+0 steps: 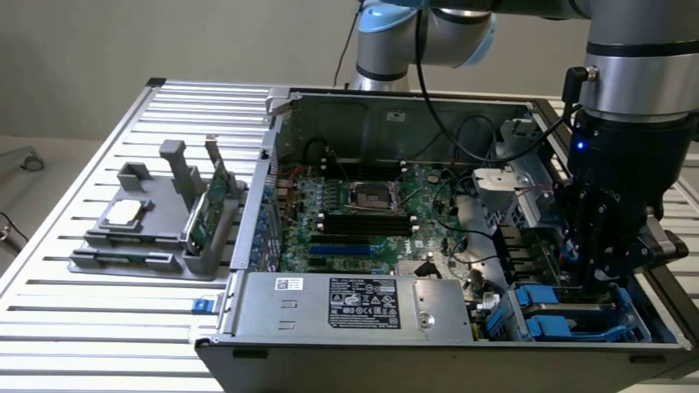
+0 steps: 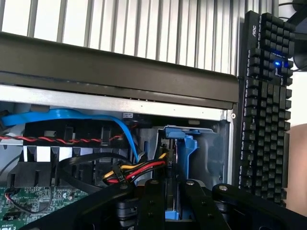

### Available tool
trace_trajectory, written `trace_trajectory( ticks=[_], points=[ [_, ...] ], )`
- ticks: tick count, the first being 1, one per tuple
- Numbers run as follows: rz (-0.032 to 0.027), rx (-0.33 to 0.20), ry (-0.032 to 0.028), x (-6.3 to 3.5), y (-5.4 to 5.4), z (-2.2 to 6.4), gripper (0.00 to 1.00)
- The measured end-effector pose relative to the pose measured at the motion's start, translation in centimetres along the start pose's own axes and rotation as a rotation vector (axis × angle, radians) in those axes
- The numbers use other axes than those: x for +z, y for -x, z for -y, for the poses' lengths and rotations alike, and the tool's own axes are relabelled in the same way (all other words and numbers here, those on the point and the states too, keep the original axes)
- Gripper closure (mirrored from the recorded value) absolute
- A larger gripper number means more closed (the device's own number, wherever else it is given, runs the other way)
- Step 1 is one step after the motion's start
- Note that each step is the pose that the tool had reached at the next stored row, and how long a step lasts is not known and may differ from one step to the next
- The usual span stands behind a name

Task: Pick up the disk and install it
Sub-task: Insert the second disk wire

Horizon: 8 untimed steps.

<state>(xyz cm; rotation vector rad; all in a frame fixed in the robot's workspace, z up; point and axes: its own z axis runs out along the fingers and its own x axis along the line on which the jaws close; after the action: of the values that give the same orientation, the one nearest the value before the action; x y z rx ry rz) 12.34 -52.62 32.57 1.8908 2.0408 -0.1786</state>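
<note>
The disk (image 2: pixel 186 146) stands on edge in the drive bay (image 1: pixel 611 327) at the front corner of the open computer case (image 1: pixel 327 327), on the exterior view's right. Its blue bracket frame and thin dark edge show in the wrist view. My gripper (image 2: pixel 173 203) reaches down at a slant into that bay, and its black fingers (image 2: pixel 152 206) sit tight on either side of the disk's blue frame. In the exterior view, the gripper (image 1: pixel 598 282) is low between the case wall and the blue bay parts.
Red, yellow and black power wires (image 2: pixel 136 170) and a blue data cable (image 2: pixel 72 115) run close beside the bay. The motherboard (image 1: pixel 361 217) and power supply (image 1: pixel 361 303) fill the case. A grey fixture (image 1: pixel 153 229) holds a green circuit card (image 1: pixel 208 209). A black keyboard (image 2: pixel 266 105) lies outside.
</note>
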Motion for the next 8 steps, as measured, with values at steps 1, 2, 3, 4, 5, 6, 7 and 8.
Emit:
trace_trajectory(
  ticks=[1, 2, 3, 4, 5, 6, 7, 8],
  points=[
    [0.001, 0.0, 0.0, 0.01, -0.03, -0.03, 0.81],
    [0.0016, 0.0, -0.0001, 0.03, -0.06, -0.04, 0.81],
    [0.0023, 0.0, -0.0001, 0.05, -0.08, -0.06, 0.81],
    [0.0029, 0.0, -0.0002, 0.07, -0.09, -0.06, 0.81],
    [0.0032, 0.0, -0.0002, 0.1, -0.11, -0.06, 0.81],
    [0.0036, -0.001, -0.0002, 0.13, -0.12, -0.06, 0.81],
    [0.0035, -0.001, -0.0002, 0.18, -0.14, -0.06, 0.81],
    [0.0037, 0.0, -0.0003, 0.21, -0.16, -0.05, 0.81]
  ],
)
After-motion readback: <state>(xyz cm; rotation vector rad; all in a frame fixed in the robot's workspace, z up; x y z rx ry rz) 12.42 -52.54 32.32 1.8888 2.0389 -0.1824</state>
